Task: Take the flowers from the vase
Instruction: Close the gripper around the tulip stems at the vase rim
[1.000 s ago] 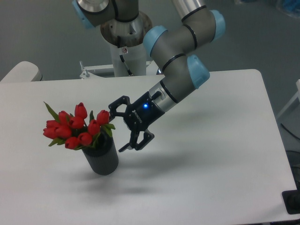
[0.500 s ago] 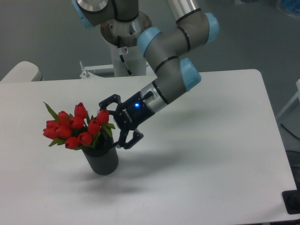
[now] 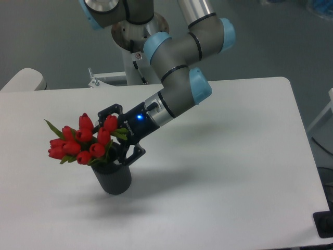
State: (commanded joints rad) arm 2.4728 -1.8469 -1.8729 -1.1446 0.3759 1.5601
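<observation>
One bunch of flowers (image 3: 80, 143) stands in the vase (image 3: 113, 177), lower left of frame on the desk (image 3: 234, 172). Spread wide, the claw (image 3: 120, 136) flanks its right side. Light and easily crushed, they seem best pinched at the stems above the rim.

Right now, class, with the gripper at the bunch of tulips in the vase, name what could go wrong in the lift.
1. The open gripper straddles the right edge of the flowers, near the vase mouth. Closing there may catch only a few stems or crush a bud.
2. The lower finger sits almost on the vase rim, so a sideways pull could tip the vase on the table.
</observation>
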